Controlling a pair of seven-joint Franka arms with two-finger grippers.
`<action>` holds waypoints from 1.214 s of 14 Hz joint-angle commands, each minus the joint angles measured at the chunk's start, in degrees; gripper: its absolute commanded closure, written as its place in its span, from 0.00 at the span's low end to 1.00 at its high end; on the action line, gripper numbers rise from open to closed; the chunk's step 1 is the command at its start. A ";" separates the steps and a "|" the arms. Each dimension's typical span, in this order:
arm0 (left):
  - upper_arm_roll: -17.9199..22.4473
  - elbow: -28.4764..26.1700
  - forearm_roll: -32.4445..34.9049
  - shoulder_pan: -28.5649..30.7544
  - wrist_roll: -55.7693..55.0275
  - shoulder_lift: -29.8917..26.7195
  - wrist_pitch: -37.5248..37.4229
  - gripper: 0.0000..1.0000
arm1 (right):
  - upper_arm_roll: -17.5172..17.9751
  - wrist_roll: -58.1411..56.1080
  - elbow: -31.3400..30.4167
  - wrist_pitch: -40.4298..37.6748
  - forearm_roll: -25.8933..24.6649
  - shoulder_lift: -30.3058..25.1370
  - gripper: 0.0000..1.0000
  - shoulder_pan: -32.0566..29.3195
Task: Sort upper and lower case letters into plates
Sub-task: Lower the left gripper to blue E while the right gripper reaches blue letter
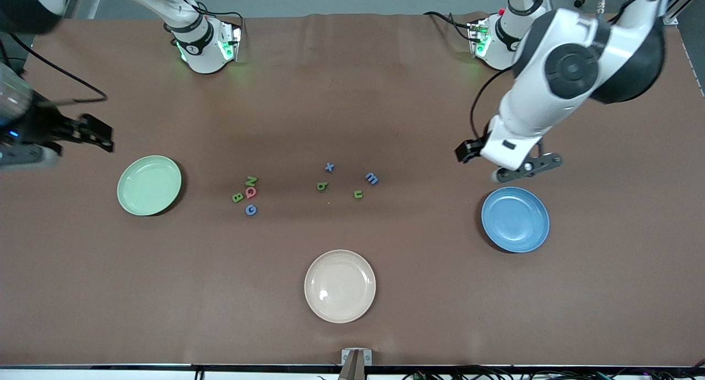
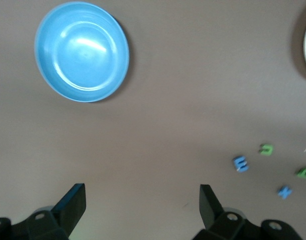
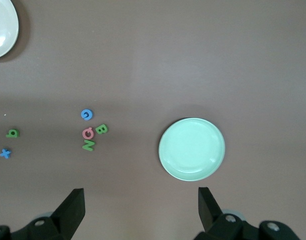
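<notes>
From the front, you had not started sorting: the pale mint green plastic plate (image 1: 149, 185) and the medium blue plastic plate (image 1: 515, 219) lay bare at the two ends of the brown desk (image 1: 352, 314), eight small foam letters between them, four capitals (image 1: 246, 195) and four lowercase (image 1: 348, 180).

In the left wrist view, your left gripper (image 2: 143, 205) hung released near the blue plate.

In the right wrist view, your right gripper (image 3: 141, 206) hung released near the mint plate; I judge you needed to reach a capital next.

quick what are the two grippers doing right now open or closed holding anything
Left gripper: open, holding nothing, up over the table beside the blue plate.
Right gripper: open, holding nothing, up over the table beside the mint green plate.
</notes>
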 commanded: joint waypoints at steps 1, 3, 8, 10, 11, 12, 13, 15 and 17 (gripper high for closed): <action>0.13 -2.00 1.28 -3.98 -11.08 3.51 6.61 0.00 | -0.31 8.24 -2.10 5.31 2.40 4.35 0.00 2.76; 0.13 -1.92 5.13 -7.41 -18.64 7.47 9.51 0.00 | -0.31 10.99 -5.43 11.89 6.08 7.25 0.00 3.73; 0.13 -1.48 7.08 -12.08 -34.83 15.48 18.73 0.03 | -0.32 17.05 -10.45 27.10 7.51 16.30 0.00 8.30; 0.13 -1.39 7.00 -14.27 -39.67 18.38 22.43 0.07 | -0.32 18.63 -12.12 31.33 7.51 18.59 0.00 10.06; 0.13 -1.30 7.08 -15.15 -41.78 19.52 24.01 0.10 | -0.23 19.42 -12.56 32.83 7.51 19.47 0.00 10.15; 0.13 -1.04 7.08 -15.42 -42.41 20.66 25.33 0.14 | -0.31 19.69 -12.66 33.37 7.51 20.09 0.00 10.68; 0.13 -0.69 7.08 -16.03 -42.50 21.63 26.30 0.17 | -0.32 19.69 -12.66 33.37 7.51 20.27 0.00 10.85; 0.30 1.59 7.00 -18.40 -42.67 25.14 26.67 0.19 | -0.32 19.69 -12.74 33.90 7.51 22.02 0.00 10.33; 0.39 3.52 7.08 -18.76 -42.94 27.78 26.67 0.21 | -0.32 19.78 -14.93 35.47 7.51 22.38 0.00 10.68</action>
